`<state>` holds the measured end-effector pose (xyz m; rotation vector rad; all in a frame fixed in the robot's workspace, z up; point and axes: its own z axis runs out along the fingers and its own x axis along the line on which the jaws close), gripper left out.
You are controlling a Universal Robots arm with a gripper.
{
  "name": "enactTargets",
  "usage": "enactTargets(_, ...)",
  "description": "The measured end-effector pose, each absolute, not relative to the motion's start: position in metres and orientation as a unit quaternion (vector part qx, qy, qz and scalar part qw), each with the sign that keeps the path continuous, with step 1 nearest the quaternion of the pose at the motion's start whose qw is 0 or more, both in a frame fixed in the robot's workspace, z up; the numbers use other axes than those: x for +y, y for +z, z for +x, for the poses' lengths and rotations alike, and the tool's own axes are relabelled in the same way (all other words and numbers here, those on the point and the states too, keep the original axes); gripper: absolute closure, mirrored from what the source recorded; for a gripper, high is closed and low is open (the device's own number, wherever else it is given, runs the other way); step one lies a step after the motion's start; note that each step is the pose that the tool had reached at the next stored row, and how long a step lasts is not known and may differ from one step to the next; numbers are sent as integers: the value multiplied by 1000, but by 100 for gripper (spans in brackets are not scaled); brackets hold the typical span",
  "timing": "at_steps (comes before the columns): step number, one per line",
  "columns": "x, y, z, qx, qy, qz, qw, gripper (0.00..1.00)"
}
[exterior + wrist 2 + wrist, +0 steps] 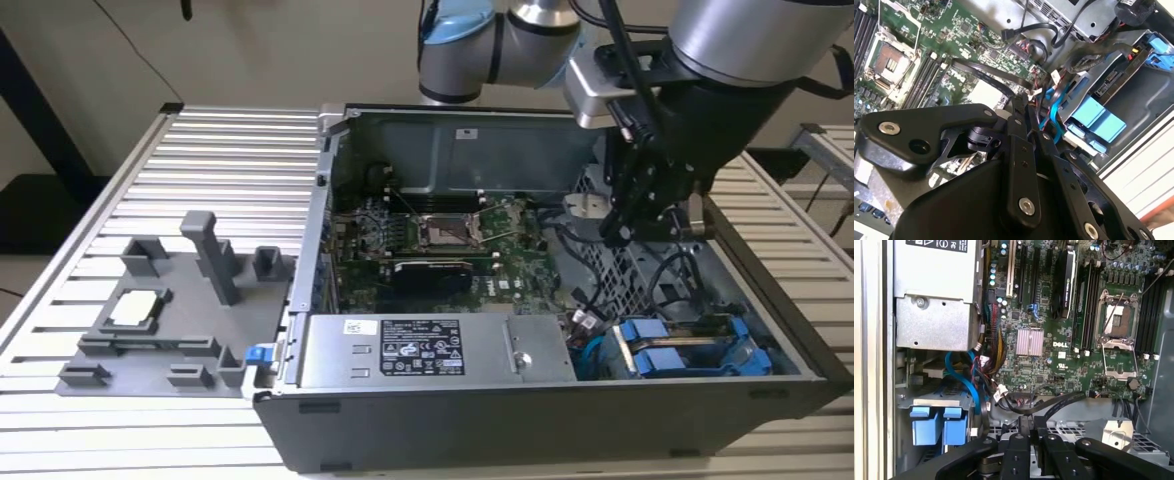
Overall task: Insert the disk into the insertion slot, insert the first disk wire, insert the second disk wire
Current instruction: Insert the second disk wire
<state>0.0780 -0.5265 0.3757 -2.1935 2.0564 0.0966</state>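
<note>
Gripper (641, 215) hangs inside the open case, fingers pinched together with a flat black cable between them; the disk (674, 355) sits down at five o'clock from it in the exterior view, blue frame in the insertion slot (721, 340), long axis running across the bay

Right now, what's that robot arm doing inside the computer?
The gripper is reaching down into an open computer case, above the grey metal drive cage. Its fingers look pinched together on a flat black cable in both wrist views. The blue-framed disk sits in its bay at the corner of the case nearest the exterior camera, next to the power supply. The motherboard lies bare.
</note>
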Motion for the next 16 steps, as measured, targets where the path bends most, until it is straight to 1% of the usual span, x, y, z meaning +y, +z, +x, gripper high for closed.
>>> enactTargets(6, -530, 375, 88, 684, 37, -728, 44, 84)
enactTargets(10, -533, 375, 92, 684, 32, -728, 35, 84)
enactTargets(16, -540, 372, 98, 684, 23, -728, 25, 84)
